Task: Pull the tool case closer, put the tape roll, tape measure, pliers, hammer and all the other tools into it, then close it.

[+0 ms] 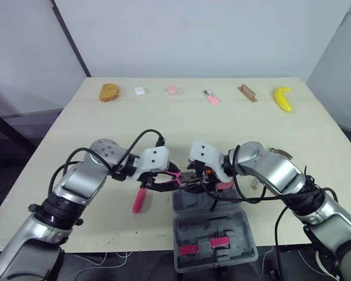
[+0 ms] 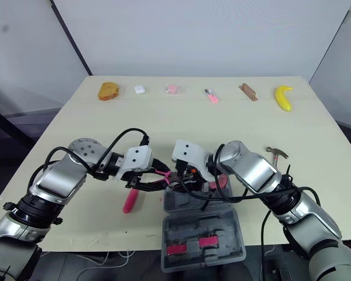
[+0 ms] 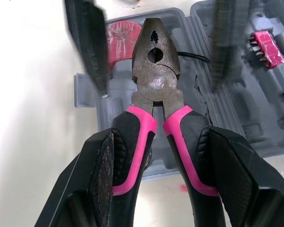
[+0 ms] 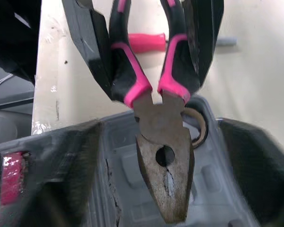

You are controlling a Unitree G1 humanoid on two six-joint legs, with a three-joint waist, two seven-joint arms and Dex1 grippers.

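Pliers [image 3: 156, 75] clamped by the pink handles in left gripper [image 3: 158, 142], head over the open tool case [image 1: 245, 234] at table [image 1: 76, 134] near edge. Right gripper [image 4: 163, 142] spread wide around the head, probably to guide or take it.

Head pair: high up, looking forward and down over the whole table [image 1: 234, 129], from afar.
Left wrist: very close, looking along the pliers [image 3: 156, 71] towards the tool case [image 3: 255, 109].
Right wrist: very close, facing the pliers' nose, the opposite way.
Shared: pliers and tool case, in all views.
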